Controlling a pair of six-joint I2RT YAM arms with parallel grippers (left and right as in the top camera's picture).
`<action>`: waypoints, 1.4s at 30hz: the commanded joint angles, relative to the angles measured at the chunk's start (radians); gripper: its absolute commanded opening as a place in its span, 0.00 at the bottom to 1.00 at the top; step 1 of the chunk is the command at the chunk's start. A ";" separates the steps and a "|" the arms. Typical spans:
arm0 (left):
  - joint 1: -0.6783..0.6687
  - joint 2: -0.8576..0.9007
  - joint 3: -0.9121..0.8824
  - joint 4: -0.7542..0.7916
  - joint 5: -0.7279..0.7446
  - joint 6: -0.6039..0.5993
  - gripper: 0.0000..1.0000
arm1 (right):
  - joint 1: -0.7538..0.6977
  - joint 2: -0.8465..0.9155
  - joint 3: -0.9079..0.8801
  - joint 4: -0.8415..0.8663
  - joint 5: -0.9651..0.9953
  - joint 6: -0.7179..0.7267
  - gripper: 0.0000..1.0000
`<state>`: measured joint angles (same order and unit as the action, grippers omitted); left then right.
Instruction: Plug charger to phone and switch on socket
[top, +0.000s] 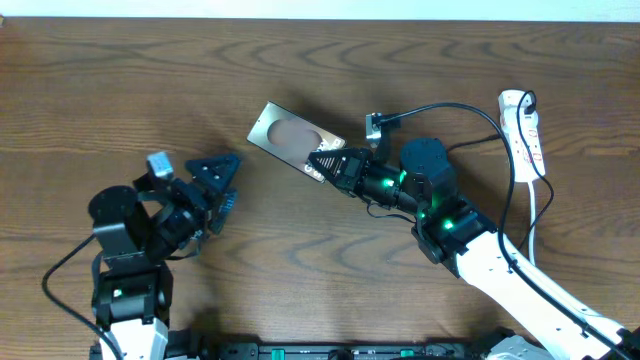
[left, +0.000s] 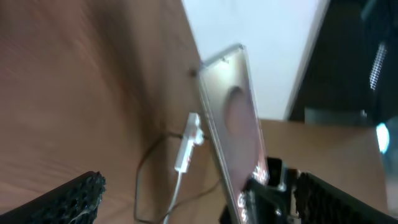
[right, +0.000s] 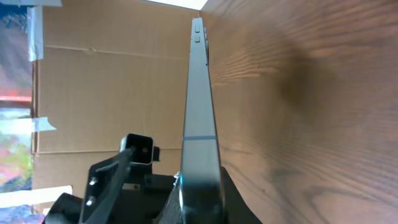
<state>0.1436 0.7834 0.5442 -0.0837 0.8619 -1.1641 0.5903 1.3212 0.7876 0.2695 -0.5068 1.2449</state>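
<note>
The phone is a silvery-grey slab with a pale oval mark, at the table's middle. My right gripper is shut on its near right end. The right wrist view shows the phone edge-on between the jaws of the right gripper. The charger is a thin black cable; its plug tip lies just left of the white socket, not in the phone. The cable runs to the white socket at the far right. My left gripper stands open left of the phone. Seen from the left wrist, the phone rises between the wide-apart fingers of the left gripper.
A white cord runs down from the socket beside my right arm. Cardboard fills the background of the right wrist view. The left wrist view shows a small, blurred white strip and a dark cable loop behind the phone.
</note>
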 joint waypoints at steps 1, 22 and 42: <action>-0.075 0.023 0.003 0.093 0.012 -0.074 0.98 | 0.000 -0.014 0.014 0.017 -0.023 0.047 0.01; -0.209 0.095 0.003 0.177 -0.249 -0.318 0.88 | 0.152 -0.014 0.014 0.029 0.055 0.470 0.01; -0.209 0.117 0.003 0.177 -0.189 -0.474 0.61 | 0.190 -0.012 0.014 -0.059 0.212 0.622 0.01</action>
<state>-0.0620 0.9028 0.5442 0.0845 0.6338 -1.6196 0.7723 1.3209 0.7876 0.2031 -0.3264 1.8553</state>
